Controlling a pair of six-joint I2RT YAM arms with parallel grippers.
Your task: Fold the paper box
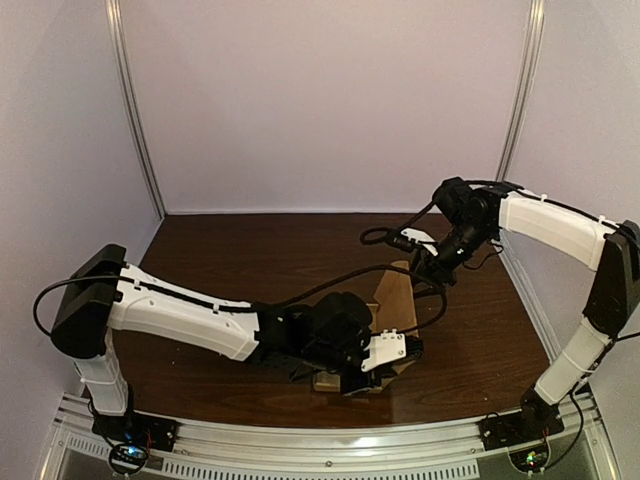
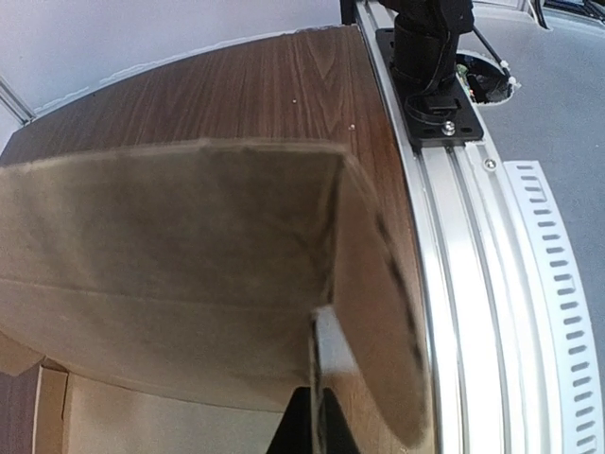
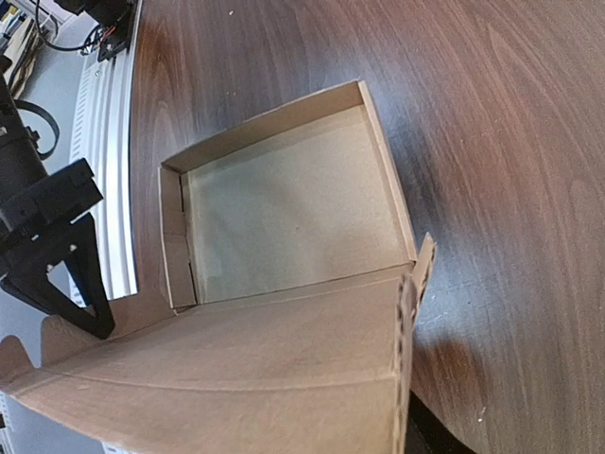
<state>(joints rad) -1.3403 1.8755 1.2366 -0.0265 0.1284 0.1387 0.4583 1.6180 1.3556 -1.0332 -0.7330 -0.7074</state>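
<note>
The brown cardboard box [image 1: 395,300] lies on the dark wood table between the arms. In the right wrist view its tray [image 3: 265,123] is open and empty, and the lid [image 3: 236,378] rises toward the camera. My right gripper [image 1: 428,262] holds the lid's far edge up; only one dark finger [image 3: 425,437] shows beside the side flap [image 3: 408,322]. My left gripper [image 2: 317,421] is at the box's near side, its black fingers pinched together on the edge of the lid's bent side flap [image 2: 378,312]. The lid panel [image 2: 170,236] covers the left and middle part of the left wrist view.
An aluminium rail [image 2: 473,284] runs along the table's near edge, just beside the box. The right arm's black base mount [image 2: 435,76] is bolted on it. A black cable [image 1: 385,235] loops over the table behind the box. White walls enclose the table.
</note>
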